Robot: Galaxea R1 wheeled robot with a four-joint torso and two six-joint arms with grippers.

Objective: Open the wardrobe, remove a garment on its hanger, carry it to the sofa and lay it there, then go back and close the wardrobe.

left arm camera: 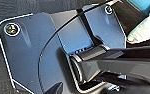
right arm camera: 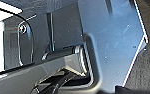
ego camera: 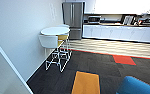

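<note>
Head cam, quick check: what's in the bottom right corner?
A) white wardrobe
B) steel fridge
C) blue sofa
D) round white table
C: a rounded piece of the bright blue sofa sits in that corner on the dark carpet; the fridge and the table are farther off, toward the upper left.

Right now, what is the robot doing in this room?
It isn't handling anything that shows. Its head camera looks across a dark carpet with an orange patch toward a round white table with chairs by the wall, a steel fridge and a kitchen counter beyond. A corner of the blue sofa sits close by.
</note>
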